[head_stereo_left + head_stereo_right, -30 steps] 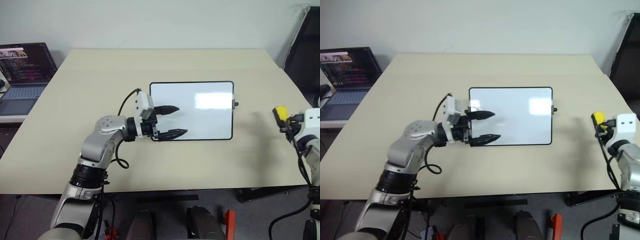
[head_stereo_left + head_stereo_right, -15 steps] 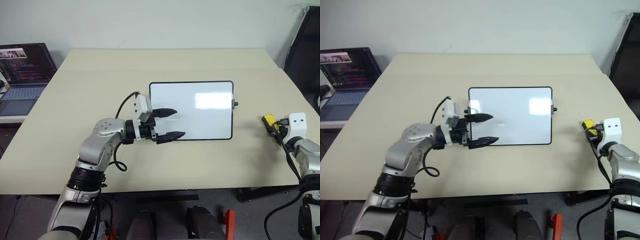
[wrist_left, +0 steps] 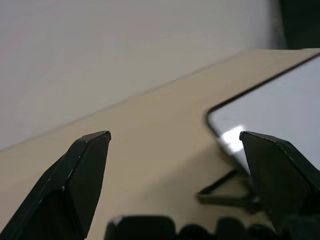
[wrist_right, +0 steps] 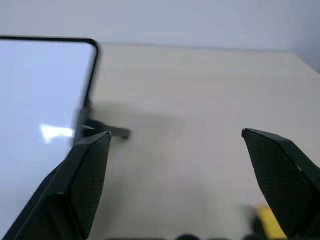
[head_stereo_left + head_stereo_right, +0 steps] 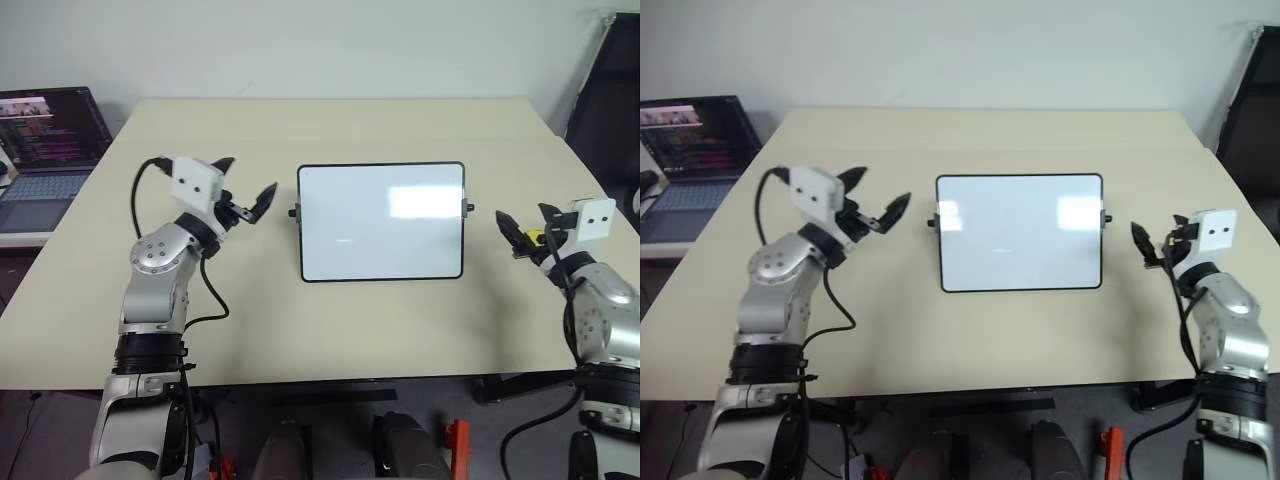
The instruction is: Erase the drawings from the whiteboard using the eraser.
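board: the whiteboard (image 5: 381,221) stands propped up mid-frame on the worktop (image 5: 340,330), and its face looks pretty much clean, just glare plus one faint short mark near the middle that can't be made out as a drawing

eraser: the eraser (image 5: 537,238) is a bit of yellow at right-centre of the head views, down low between the right end effector's fingers; the right wrist view shows it (image 4: 270,220) on the worktop at the lower right, not gripped

right end effector: right end effector (image 5: 524,221) has its fingers spread wide with nothing in them, just right of the board's side knob

left end effector: left end effector (image 5: 243,186) is also wide open and empty, raised in the upper left, apart from the board's left edge

step: looks like the wrap-up, eraser put down, wiping seemingly done

next: probably just pull both arms clear, or re-grab the eraser if that faint mark turns out to be ink
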You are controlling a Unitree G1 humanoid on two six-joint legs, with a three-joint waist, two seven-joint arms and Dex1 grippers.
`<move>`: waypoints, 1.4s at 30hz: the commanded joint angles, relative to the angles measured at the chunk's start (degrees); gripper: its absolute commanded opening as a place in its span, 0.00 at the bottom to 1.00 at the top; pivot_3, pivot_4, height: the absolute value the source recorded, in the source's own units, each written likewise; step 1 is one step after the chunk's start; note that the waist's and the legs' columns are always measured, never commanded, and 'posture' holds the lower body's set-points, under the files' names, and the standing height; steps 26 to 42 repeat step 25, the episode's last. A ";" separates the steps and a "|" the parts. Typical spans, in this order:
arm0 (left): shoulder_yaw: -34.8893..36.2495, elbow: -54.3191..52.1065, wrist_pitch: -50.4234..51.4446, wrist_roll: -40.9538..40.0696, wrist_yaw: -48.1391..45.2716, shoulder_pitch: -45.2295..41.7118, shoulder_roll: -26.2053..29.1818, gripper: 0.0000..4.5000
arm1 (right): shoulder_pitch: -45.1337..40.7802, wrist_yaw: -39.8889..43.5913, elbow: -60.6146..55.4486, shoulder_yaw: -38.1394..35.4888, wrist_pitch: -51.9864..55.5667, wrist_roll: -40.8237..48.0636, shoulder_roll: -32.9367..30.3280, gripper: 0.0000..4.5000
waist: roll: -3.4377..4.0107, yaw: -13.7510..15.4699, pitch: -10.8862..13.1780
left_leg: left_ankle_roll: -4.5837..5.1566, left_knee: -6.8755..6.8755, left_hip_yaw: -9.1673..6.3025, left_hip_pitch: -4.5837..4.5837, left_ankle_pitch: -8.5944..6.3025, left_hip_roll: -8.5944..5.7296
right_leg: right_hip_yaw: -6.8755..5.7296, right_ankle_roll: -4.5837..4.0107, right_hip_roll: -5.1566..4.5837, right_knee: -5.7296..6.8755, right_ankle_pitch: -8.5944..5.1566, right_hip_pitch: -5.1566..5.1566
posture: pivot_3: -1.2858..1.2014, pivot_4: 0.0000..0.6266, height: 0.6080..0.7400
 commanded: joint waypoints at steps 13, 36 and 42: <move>-2.99 7.96 -9.85 4.56 10.24 7.46 -13.24 1.00 | 3.88 -8.80 12.19 -0.37 -20.87 -3.65 9.83 0.99 | 0.05 1.24 -0.03 | 0.00 0.01 0.03 0.05 0.01 -0.14 | -0.01 0.10 -0.14 0.06 0.07 0.02 | 0.52 0.24 1.00; -4.34 14.04 -13.28 6.02 10.63 8.30 -13.51 1.00 | 3.10 -10.77 15.15 2.04 -23.03 -5.10 13.28 0.99 | 0.07 0.72 -0.05 | 0.00 0.01 0.03 0.06 0.01 -0.13 | 0.00 0.10 -0.12 0.07 0.07 0.03 | 0.52 0.24 1.00; -4.34 14.04 -13.28 6.02 10.63 8.30 -13.51 1.00 | 3.10 -10.77 15.15 2.04 -23.03 -5.10 13.28 0.99 | 0.07 0.72 -0.05 | 0.00 0.01 0.03 0.06 0.01 -0.13 | 0.00 0.10 -0.12 0.07 0.07 0.03 | 0.52 0.24 1.00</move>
